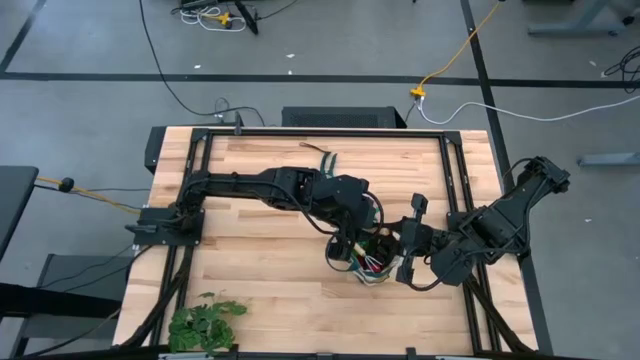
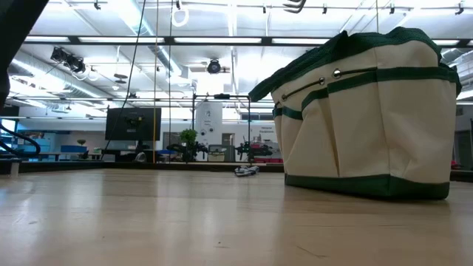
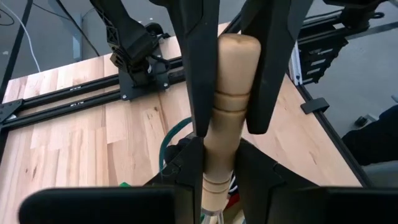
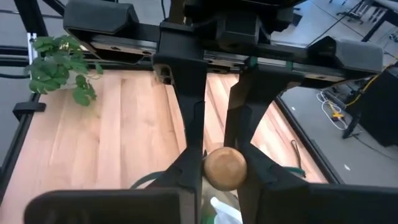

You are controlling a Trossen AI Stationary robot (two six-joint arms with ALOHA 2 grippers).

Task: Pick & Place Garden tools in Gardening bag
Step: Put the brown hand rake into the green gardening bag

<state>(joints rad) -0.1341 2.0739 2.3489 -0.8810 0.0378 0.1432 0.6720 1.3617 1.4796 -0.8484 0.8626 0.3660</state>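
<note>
My left gripper (image 3: pixel 227 118) has its jaws clamped on a rake (image 3: pixel 229 93) by its wooden handle, held over the bag (image 1: pixel 368 262) near the desk's front right. My right gripper (image 4: pixel 214 146) also pinches a wooden handle end between its fingers, right at the bag. To do this well I'd lower straight, head first, and let go only once the head is inside. Count: one bag, one plant (image 1: pixel 205 322) at the front-left corner, one small item (image 1: pixel 325 157) by the back edge.
</note>
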